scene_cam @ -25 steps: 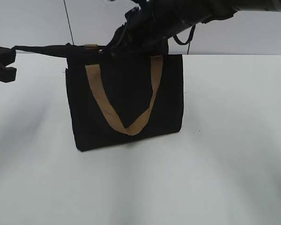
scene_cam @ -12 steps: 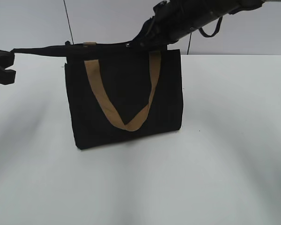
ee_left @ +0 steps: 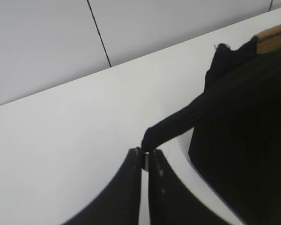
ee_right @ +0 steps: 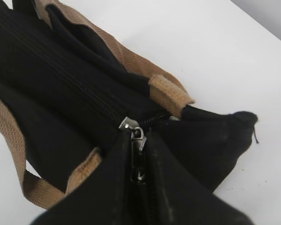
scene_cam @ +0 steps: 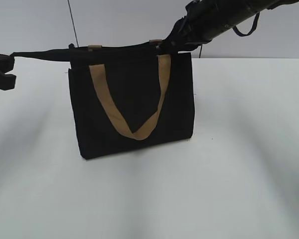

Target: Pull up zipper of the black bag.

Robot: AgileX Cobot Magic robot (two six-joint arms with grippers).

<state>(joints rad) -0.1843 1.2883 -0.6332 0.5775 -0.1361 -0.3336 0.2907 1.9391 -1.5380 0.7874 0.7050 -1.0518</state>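
Note:
The black bag [scene_cam: 132, 104] stands upright on the white table, tan strap handle [scene_cam: 132, 130] hanging on its front. The zipper [ee_right: 70, 79] runs along its top edge. Its silver pull [ee_right: 136, 140] is near the bag's right end. My right gripper [ee_right: 139, 161] is shut on the pull; in the exterior view it [scene_cam: 175, 44] sits at the bag's top right corner. My left gripper [ee_left: 146, 157] is shut on the black fabric tail [ee_left: 187, 119] stretching from the bag's top left corner; in the exterior view it [scene_cam: 2, 69] is at the far left edge.
White table [scene_cam: 239, 149] under a light wall with a thin dark seam [scene_cam: 73, 25]. The right arm [scene_cam: 229, 15] slants down from the upper right. The stretched tail [scene_cam: 40, 53] spans the air between the left gripper and the bag.
My right gripper has moved right along the bag's top edge with the pull, from about the middle to the right end. The left gripper has stayed put, holding the tail taut.

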